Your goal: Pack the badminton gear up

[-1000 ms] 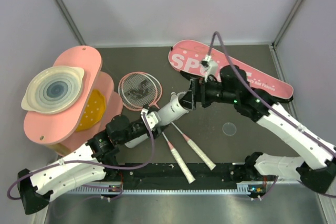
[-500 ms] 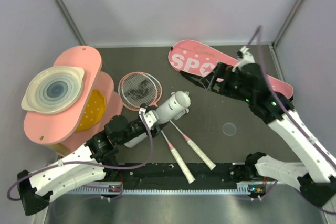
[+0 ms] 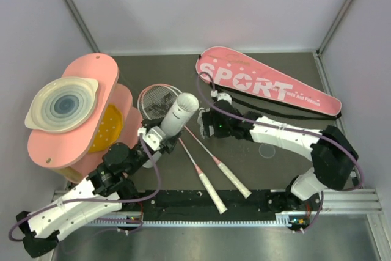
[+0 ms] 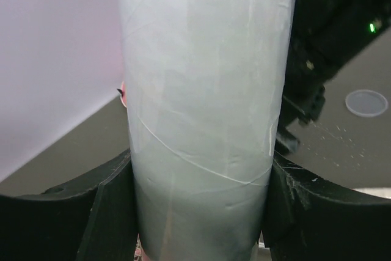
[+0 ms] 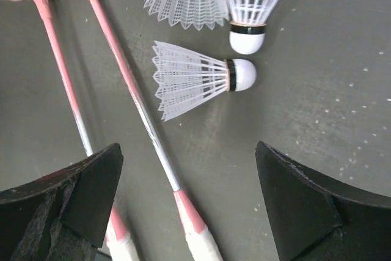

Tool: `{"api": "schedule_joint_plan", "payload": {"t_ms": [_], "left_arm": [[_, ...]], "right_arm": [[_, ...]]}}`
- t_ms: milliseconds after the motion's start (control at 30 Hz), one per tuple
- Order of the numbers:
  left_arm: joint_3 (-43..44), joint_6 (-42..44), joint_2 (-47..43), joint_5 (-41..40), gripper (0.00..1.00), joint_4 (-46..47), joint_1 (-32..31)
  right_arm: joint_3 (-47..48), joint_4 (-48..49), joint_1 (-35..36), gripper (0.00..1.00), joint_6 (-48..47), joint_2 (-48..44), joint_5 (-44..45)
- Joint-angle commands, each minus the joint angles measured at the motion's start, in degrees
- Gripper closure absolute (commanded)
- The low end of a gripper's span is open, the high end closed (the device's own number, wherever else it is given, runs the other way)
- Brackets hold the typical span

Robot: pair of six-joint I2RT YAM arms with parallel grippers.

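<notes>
My left gripper (image 4: 201,212) is shut on the long white tube (image 4: 201,108), a black finger pressed to each side. From above, the tube (image 3: 176,113) tilts up over the two pink rackets (image 3: 160,101), whose white-ended handles (image 3: 235,181) point toward the front. My right gripper (image 5: 189,194) hangs open and low over the table. Below it lie three white feather shuttlecocks (image 5: 201,77) beside the racket shafts (image 5: 131,90), with nothing between the fingers (image 5: 305,206). The pink SPORT bag (image 3: 269,87) lies flat at the back right.
Pink rounded boards carrying a white ringed dish (image 3: 64,105) stand at the left. A small clear disc (image 3: 267,150) lies on the dark table under the right arm. A black rail (image 3: 214,209) runs along the front edge. Walls close off the back and sides.
The right arm left the tube's end, swung up over the bag, then came down low beside the racket shafts. The left arm swung the tube back and left over the racket heads.
</notes>
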Motion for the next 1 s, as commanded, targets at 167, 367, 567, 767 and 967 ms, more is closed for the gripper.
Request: {"api": "schedule_joint_plan", "payload": {"t_ms": [167, 367, 567, 767, 967], "left_arm": [[-1.49, 1.66, -5.92, -4.58, 0.9, 7.83, 0.1], [-1.76, 1.83, -6.19, -4.23, 0.9, 8.18, 0.01], [-1.76, 1.74, -5.83, -3.88, 0.9, 8.09, 0.1], [-1.85, 1.66, -5.84, -3.62, 0.9, 8.18, 0.1], [-1.85, 1.83, -5.4, -3.26, 0.9, 8.18, 0.1]], "right_arm": [[4.94, 8.17, 6.0, 0.21, -2.99, 11.65, 13.98], [12.85, 1.68, 7.15, 0.3, -1.33, 17.99, 19.87], [16.82, -2.2, 7.41, 0.39, -0.01, 22.04, 24.19], [14.63, -3.35, 7.41, 0.59, 1.22, 21.78, 24.89], [12.52, -3.44, 7.41, 0.84, 1.05, 19.06, 25.42]]}}
